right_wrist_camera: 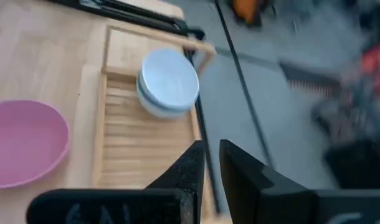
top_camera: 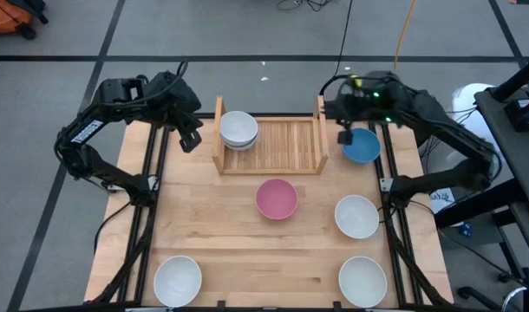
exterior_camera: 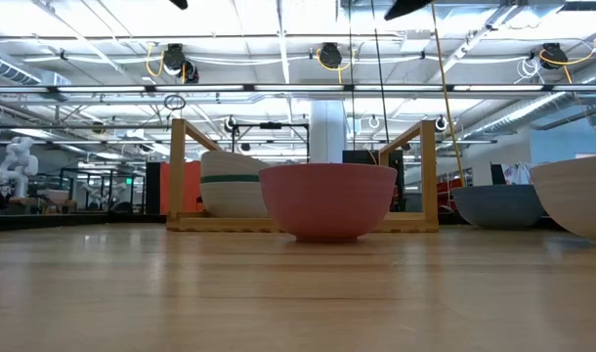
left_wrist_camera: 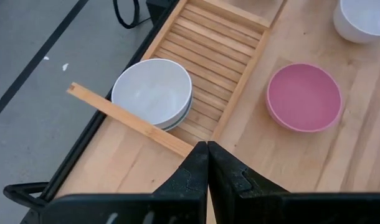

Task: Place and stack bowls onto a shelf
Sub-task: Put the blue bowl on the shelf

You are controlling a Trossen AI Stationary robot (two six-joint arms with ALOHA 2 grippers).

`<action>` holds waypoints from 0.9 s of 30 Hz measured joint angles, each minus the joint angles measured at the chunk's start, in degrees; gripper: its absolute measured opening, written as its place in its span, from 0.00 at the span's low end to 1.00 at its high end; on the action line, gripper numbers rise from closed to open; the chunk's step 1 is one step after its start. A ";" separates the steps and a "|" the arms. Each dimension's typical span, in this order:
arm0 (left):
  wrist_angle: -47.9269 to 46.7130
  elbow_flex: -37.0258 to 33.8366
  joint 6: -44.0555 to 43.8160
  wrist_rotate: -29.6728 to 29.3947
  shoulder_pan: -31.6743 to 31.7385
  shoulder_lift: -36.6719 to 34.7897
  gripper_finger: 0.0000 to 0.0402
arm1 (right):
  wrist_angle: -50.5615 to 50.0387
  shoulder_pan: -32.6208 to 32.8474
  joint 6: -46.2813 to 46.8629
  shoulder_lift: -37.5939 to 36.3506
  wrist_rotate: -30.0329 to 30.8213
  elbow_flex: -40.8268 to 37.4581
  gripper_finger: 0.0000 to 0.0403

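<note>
The right gripper – fingers barely parted, empty – hovers beside the round blue bowl; it should open wider and descend squarely over the rim before carrying it to the slatted wooden shelf.

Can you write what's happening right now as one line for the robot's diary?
shelf: one bowl stack at left end | pink bowl, blue bowl on table | left gripper shut, empty | right gripper beside blue bowl

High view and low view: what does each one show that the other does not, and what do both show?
Only the high view shows both arms and two white bowls at the near edge. Only the low view shows the room's ceiling lights. Both show the shelf, its stacked bowls, the pink bowl and the blue bowl.
</note>
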 joint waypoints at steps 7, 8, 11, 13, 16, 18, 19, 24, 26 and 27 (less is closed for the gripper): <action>0.09 0.00 -0.17 0.00 0.00 0.00 0.01 | -17.73 -0.02 20.22 -4.67 3.35 0.00 0.11; 0.10 0.00 -0.23 0.00 0.02 0.00 0.01 | -20.40 -0.04 23.02 -4.83 3.61 0.00 0.11; 0.11 0.00 -1.34 0.00 0.02 0.00 0.01 | -27.92 -0.10 31.05 -4.79 6.31 -0.03 0.11; 0.13 0.00 -1.84 0.00 0.02 0.00 0.01 | -31.36 -0.47 36.41 -4.44 8.53 -0.57 0.11; 0.15 0.00 -2.29 0.01 0.02 0.00 0.01 | -34.12 -1.73 46.10 -3.73 9.03 -2.33 0.11; 0.17 0.00 -2.81 0.00 0.02 0.00 0.01 | -34.10 -2.83 52.99 -3.42 8.79 -4.76 0.11; 0.18 0.00 -2.83 0.00 0.02 0.00 0.01 | -34.05 -3.41 55.21 -3.23 8.11 -6.23 0.11; 0.20 0.00 -2.83 0.00 0.02 0.00 0.01 | -29.48 -5.96 55.25 -2.59 3.30 -16.76 0.11; 0.20 0.00 -2.83 0.00 0.02 0.00 0.01 | -25.93 -7.20 52.70 -2.27 2.76 -21.74 0.11; 0.18 0.00 -2.79 0.00 0.04 0.00 0.01 | -24.43 -7.92 51.68 -2.08 2.77 -23.99 0.11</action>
